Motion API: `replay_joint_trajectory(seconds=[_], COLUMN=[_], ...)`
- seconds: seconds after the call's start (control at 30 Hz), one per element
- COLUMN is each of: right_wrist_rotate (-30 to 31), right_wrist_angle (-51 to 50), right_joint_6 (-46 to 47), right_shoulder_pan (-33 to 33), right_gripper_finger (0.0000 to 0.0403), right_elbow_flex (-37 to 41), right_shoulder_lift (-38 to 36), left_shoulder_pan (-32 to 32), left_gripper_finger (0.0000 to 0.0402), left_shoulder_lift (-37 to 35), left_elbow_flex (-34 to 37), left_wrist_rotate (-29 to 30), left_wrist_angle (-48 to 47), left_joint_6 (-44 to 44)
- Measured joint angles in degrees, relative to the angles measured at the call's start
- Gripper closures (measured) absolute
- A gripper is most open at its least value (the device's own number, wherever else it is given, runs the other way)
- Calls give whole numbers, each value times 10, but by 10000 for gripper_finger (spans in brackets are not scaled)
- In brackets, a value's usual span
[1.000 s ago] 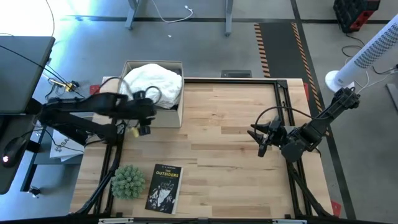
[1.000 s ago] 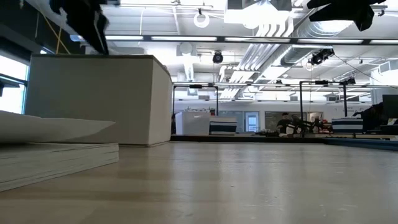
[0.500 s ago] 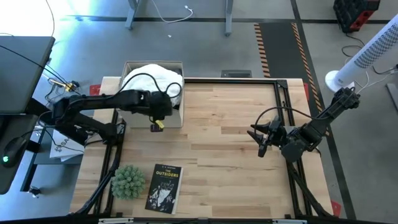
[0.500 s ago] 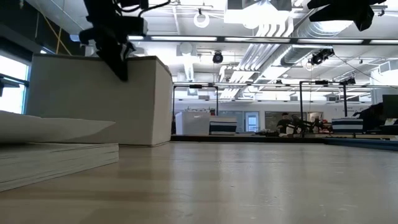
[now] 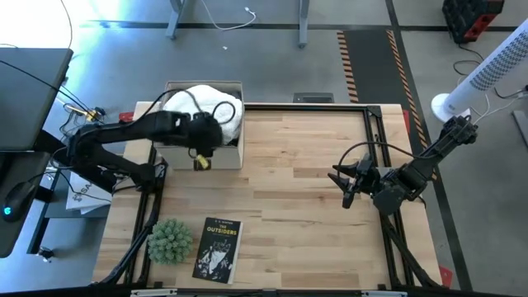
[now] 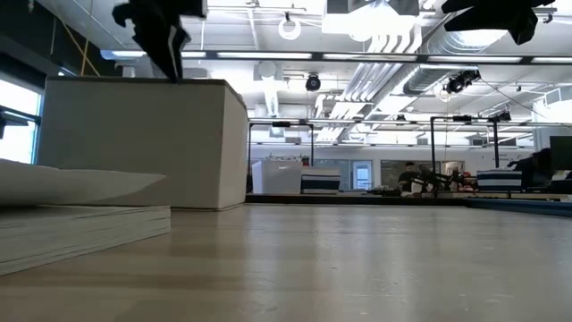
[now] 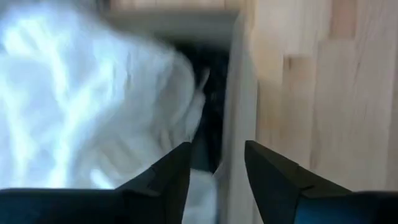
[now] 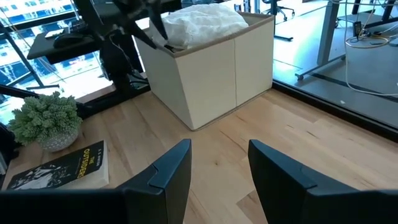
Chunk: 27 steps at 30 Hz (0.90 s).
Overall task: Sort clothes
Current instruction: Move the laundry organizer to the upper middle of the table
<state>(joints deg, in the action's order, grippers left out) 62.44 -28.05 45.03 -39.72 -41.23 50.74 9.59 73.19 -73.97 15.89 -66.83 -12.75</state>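
Two hands, one at work. Near edge of the table (image 5: 313, 247): a paperback (image 5: 218, 249) and a small green plant (image 5: 170, 241), both well clear of the job. My right hand (image 5: 340, 185) waits mid-table on its own side, fingers parted, nothing between them. Farther back, my left hand (image 7: 216, 163) hangs over the near wall of the cardboard box (image 5: 223, 157), fingers a narrow gap apart and empty, straddling the rim, I judge so it can grip the box by its wall. White garment (image 5: 206, 107) fills the box and mounds above the rim: soft, crumpled, deep folds, a dark gap beside it at the wall. No other clothes visible.
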Motion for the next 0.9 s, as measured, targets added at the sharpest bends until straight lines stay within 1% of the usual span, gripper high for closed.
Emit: replay_joint_trajectory(seconds=[0.13, 0.23, 0.3, 0.33, 0.4, 0.43, 0.47, 0.53, 0.63, 0.7, 0.8, 0.9], right_wrist_rotate=[0, 0, 0, 0, 0, 0, 0, 0, 0, 1, 4, 3], right_wrist_angle=[0, 0, 0, 0, 0, 0, 0, 0, 0, -1, -1, 0], right_joint_6=[0, 0, 0, 0, 0, 0, 0, -1, -1, -1, 0, 1], right_shoulder_pan=[0, 0, 0, 0, 0, 0, 0, 0, 0, 0, 0, 0], right_gripper_finger=[247, 247, 247, 247, 247, 247, 247, 247, 247, 247, 247, 247], right_elbow_flex=[0, 0, 0, 0, 0, 0, 0, 0, 0, 0, 0, 0], right_shoulder_lift=[0, 0, 0, 0, 0, 0, 0, 0, 0, 0, 0, 0], left_shoulder_pan=[55, 70, 69, 65, 56, 49, 41, 20, -18, -34, -46, -48], left_gripper_finger=[244, 259, 287, 308, 361, 380, 388, 387, 394, 396, 398, 399], left_shoulder_lift=[32, 65, 93, 108, 138, 154, 167, 193, 232, 256, 293, 334], left_elbow_flex=[1, 1, 1, 1, 1, 0, -5, -20, -62, -92, -138, -184], left_wrist_rotate=[-55, -86, -95, -95, -96, -95, -87, -71, -34, -36, -46, -70], left_wrist_angle=[-23, -9, 6, 13, 27, 35, 39, 47, 65, 91, 136, 175], left_joint_6=[-26, -63, -94, -109, -131, -137, -140, -150, -157, -169, -217, -264])
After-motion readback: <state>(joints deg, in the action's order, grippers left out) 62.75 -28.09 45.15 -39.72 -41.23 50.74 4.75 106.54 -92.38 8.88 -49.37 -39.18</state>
